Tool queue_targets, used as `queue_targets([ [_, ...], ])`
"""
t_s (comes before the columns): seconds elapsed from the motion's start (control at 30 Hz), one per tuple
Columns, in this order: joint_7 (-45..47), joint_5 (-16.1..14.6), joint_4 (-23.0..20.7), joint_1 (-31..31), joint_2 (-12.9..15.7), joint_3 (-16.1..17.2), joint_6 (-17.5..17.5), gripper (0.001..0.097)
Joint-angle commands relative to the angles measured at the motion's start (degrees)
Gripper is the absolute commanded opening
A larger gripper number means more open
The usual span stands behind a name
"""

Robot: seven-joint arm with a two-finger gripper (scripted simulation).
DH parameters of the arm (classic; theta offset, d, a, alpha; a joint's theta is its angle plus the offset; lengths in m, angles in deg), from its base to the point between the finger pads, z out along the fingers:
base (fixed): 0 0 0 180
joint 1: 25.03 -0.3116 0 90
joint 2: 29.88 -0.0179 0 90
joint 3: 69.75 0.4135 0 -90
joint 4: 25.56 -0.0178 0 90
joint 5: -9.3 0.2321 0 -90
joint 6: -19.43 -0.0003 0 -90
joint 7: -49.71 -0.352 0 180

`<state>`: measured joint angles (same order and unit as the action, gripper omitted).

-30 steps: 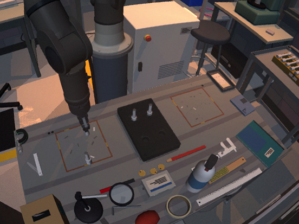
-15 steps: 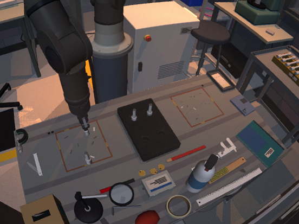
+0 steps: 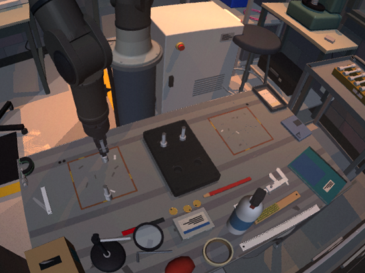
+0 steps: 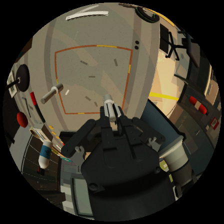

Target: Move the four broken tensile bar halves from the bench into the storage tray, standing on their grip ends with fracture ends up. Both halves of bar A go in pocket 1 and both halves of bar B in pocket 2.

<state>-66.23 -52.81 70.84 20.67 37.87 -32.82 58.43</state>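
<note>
A grey tensile bar half (image 3: 104,158) (image 4: 109,109) is gripped in my closed gripper (image 3: 103,154) (image 4: 111,115), at the far edge of the orange-outlined square on the bench's left. A second bar half (image 3: 107,193) (image 4: 51,93) lies inside the same square, nearer the front. The black storage tray (image 3: 181,156) sits to the right of the square. Two bar halves (image 3: 163,139) (image 3: 183,133) stand upright in its far pocket. The near pocket's two round holes are empty.
A cardboard box (image 3: 55,260) sits at the bench's front left corner. A magnifier (image 3: 148,236), a black stand (image 3: 107,253) and a red bulb (image 3: 179,267) line the front edge. A spray bottle (image 3: 245,212) and a red pencil (image 3: 227,187) lie right of the tray.
</note>
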Motion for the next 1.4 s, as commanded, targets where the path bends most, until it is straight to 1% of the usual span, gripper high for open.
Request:
queue_targets([
  [0.0, 0.24, 0.33, 0.02, 0.11, -0.42, 0.28, 0.28, 0.008],
  [0.17, 1.84, 2.48, 0.19, 0.76, -2.5, 1.77, 2.15, 0.008],
  [0.4, 4.76, 6.35, 0.01, 1.94, -6.08, 4.44, 5.74, 0.008],
  [0.63, 7.83, 10.33, -0.87, 3.11, -9.63, 7.14, 9.77, 0.008],
  [0.83, 9.97, 13.06, -1.88, 3.9, -12.03, 8.95, 12.79, 0.008],
  [1.07, 11.47, 14.93, -2.8, 4.41, -13.67, 10.16, 15.0, 0.008],
  [1.37, 11.91, 15.48, -3.1, 4.56, -14.15, 10.52, 15.67, 0.008],
])
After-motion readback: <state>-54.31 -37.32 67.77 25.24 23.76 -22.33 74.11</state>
